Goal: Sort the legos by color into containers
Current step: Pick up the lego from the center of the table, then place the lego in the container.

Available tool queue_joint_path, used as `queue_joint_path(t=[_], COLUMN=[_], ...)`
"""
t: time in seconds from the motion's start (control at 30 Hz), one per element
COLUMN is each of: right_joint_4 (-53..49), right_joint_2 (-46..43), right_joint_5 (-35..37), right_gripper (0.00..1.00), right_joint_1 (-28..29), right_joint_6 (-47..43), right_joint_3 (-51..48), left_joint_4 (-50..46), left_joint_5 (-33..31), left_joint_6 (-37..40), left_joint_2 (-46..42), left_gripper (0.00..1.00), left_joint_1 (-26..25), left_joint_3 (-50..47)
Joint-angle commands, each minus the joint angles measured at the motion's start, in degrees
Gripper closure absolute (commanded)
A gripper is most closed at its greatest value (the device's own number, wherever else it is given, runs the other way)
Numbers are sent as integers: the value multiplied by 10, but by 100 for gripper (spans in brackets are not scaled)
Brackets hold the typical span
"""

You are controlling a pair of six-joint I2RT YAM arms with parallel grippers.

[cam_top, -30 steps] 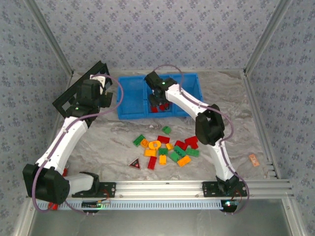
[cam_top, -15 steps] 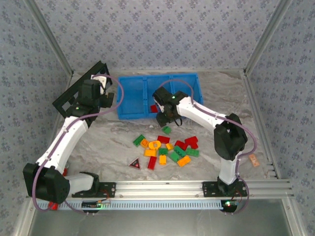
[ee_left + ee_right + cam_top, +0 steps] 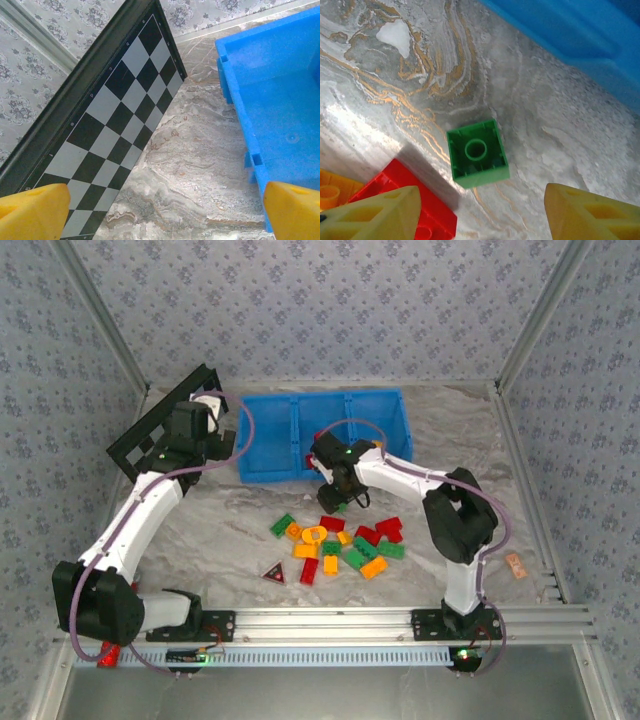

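The legos (image 3: 338,543) lie in a loose heap of red, green and orange-yellow bricks on the marble table. A red brick (image 3: 312,461) rests in the middle compartment of the blue bin (image 3: 270,445), whose three compartments are the containers. My right gripper (image 3: 335,497) hovers just in front of the bin, open and holding nothing. In the right wrist view a square green brick (image 3: 477,160) lies hollow side up between and beyond the right gripper (image 3: 480,215), apart from both fingers. My left gripper (image 3: 212,432) is open over bare table left of the bin.
A black-and-white checkerboard (image 3: 160,420) leans along the left wall, close to my left arm. A small dark triangle (image 3: 273,573) lies beside the heap. A red brick (image 3: 415,200) sits by my right gripper's left finger. The bin wall (image 3: 580,30) runs just beyond.
My right gripper has come out of the bin's middle compartment toward the near side, down over the table by the green brick, its jaws widening. The left arm barely shifted.
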Motion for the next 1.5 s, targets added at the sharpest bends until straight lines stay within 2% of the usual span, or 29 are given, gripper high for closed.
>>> queue_joint_path(t=[0.0,0.13,0.3,0.4,0.57,0.67,0.87,1.07,1.37,1.47], right_joint_4=[10,15,20,23,13,-5,-20,95,184,238], right_joint_2=[28,42,52,56,60,53,21,9,112,150], right_joint_5=[-17,-19,-18,-18,-18,-21,-31,-25,36,94], right_gripper=[32,34,40,47,64,69,70,69,69,69], right_joint_1=[-1,-1,-1,-1,-1,-4,-1,20,55,78], right_joint_6=[-21,-23,-23,-22,-19,-19,-29,-99,-208,-271], right_joint_3=[4,1,-3,-5,-3,15,106,164,286,292], left_joint_4=[-6,-7,-8,-8,-9,-10,-11,-9,-14,-15], left_joint_5=[0,-4,-4,-4,-5,-9,-16,46,40,38], left_joint_6=[-5,-4,-3,-4,-2,0,0,-38,-50,-50], left_joint_2=[1,2,7,10,13,12,3,-24,-58,-63], left_gripper=[1,1,1,1,1,1,1,1,1,1], left_joint_1=[4,4,4,4,4,4,5,40,67,67], left_joint_3=[18,18,19,20,21,22,23,28,34,35])
